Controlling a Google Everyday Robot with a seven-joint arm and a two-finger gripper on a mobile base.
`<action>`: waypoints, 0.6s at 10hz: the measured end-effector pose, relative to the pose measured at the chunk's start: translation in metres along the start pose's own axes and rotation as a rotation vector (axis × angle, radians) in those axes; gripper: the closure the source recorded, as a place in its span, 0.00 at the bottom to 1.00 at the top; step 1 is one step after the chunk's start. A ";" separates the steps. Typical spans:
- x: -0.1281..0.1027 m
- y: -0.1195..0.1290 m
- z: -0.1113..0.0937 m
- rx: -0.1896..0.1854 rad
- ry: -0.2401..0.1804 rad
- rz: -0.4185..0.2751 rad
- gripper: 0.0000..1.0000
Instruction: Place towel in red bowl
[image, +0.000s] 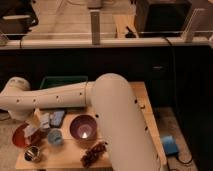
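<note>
We see a wooden desk (145, 112) from above, with a thick white robot arm (115, 120) sweeping in from the 5 o'clock corner, bending near the middle and reaching toward 9 o'clock. The arm's far end sits at the left edge, and the tool (36, 119) hangs below it, just above the left part of the desk. Its fingers stand spread wide and released, and we cannot tell whether they touch anything.

The towel (45, 121), a pale blue-grey cloth, lies rumpled right beside the tool, at about 3 o'clock from it. The red bowl (24, 137) rests at the desk's left edge, toward 7 o'clock from the towel and just beside it.

A darker blue block (57, 117) lies next to the towel at its 3 o'clock. A purple bowl (83, 127) stands near the desk's middle. A small blue cup (55, 137) sits between the two bowls. A shiny metal cup (33, 153) stands at 5 o'clock from the red bowl. A dark bunch of grapes (94, 153) lies at the front edge, below the purple bowl. A green tray (62, 80) shows behind the arm at 12 o'clock
</note>
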 end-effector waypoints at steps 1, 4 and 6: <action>-0.001 0.000 0.000 0.000 -0.001 -0.001 0.20; -0.001 -0.001 0.000 0.000 -0.002 -0.001 0.20; -0.002 -0.001 0.000 0.000 -0.002 -0.002 0.20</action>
